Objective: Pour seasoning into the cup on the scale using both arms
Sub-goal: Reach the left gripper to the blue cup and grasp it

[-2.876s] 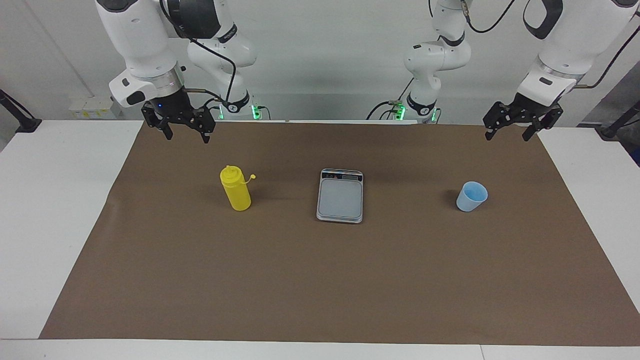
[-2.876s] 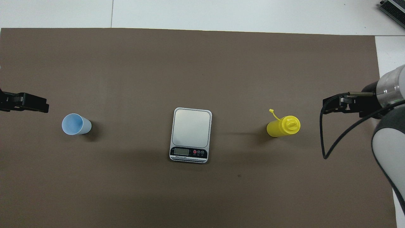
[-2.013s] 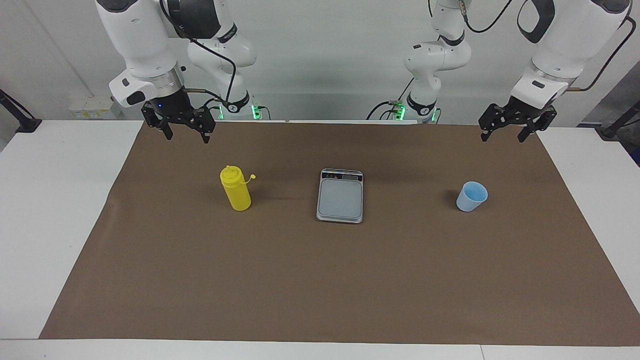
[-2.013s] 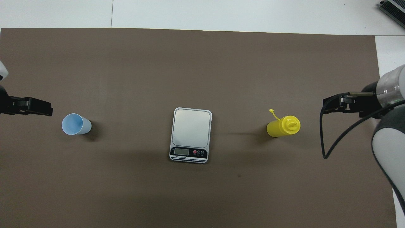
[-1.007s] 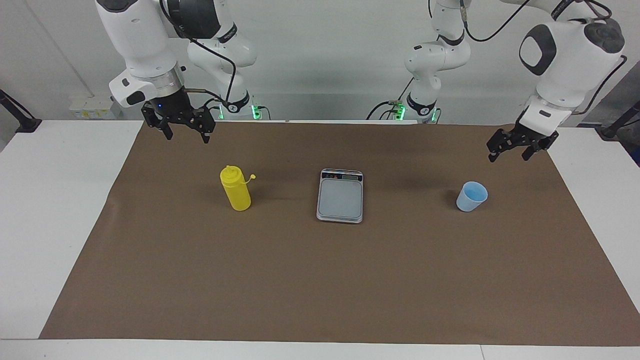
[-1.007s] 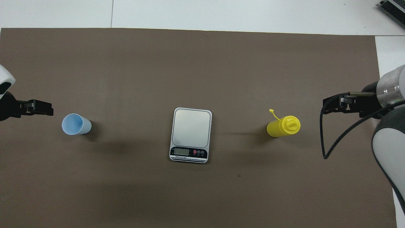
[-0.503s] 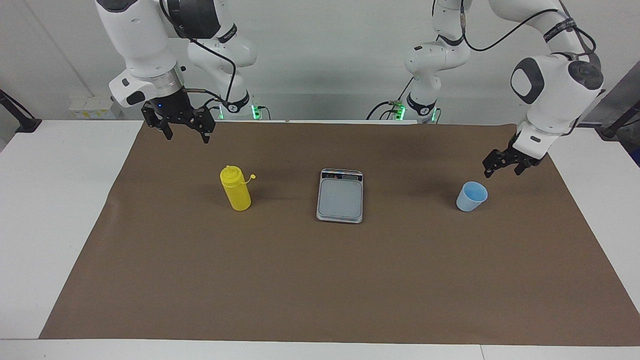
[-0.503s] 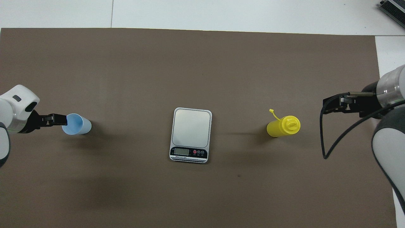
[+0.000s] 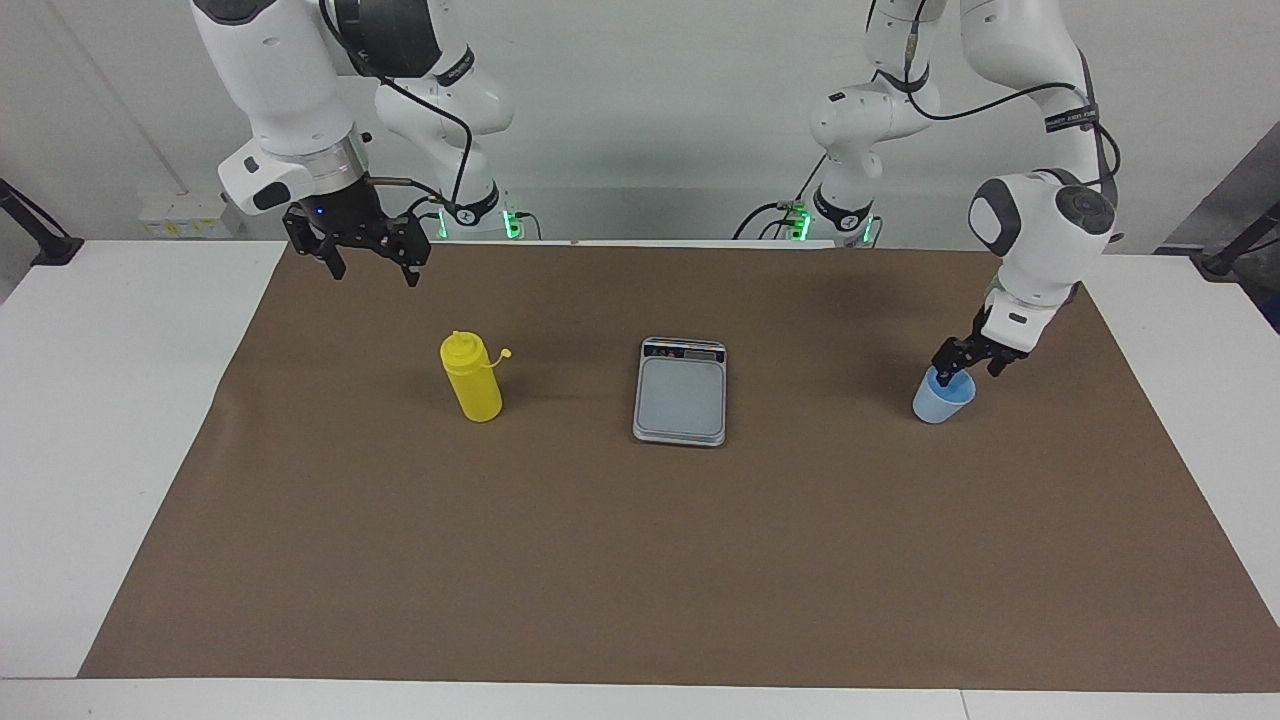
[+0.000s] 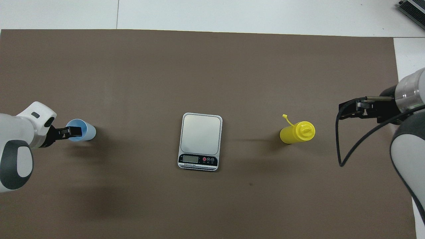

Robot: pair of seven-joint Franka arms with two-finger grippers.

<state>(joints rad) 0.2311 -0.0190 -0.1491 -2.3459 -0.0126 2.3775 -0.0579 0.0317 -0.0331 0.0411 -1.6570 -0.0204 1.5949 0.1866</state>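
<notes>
A: Facing view, from the scale: right gripper waits, jaws wide, over the mat near the seasoning.
B: Left gripper just dropped onto the cup, jaws wide around its rim; cup not yet on the scale.

scale: on the mat at mid-tabletop, between cup and seasoning
cup: upright on the mat, toward the left arm's end
seasoning: upright on the mat, toward the right arm's end
left gripper: at the cup's rim
right gripper: high over the mat's right-arm end, well apart from the seasoning
</notes>
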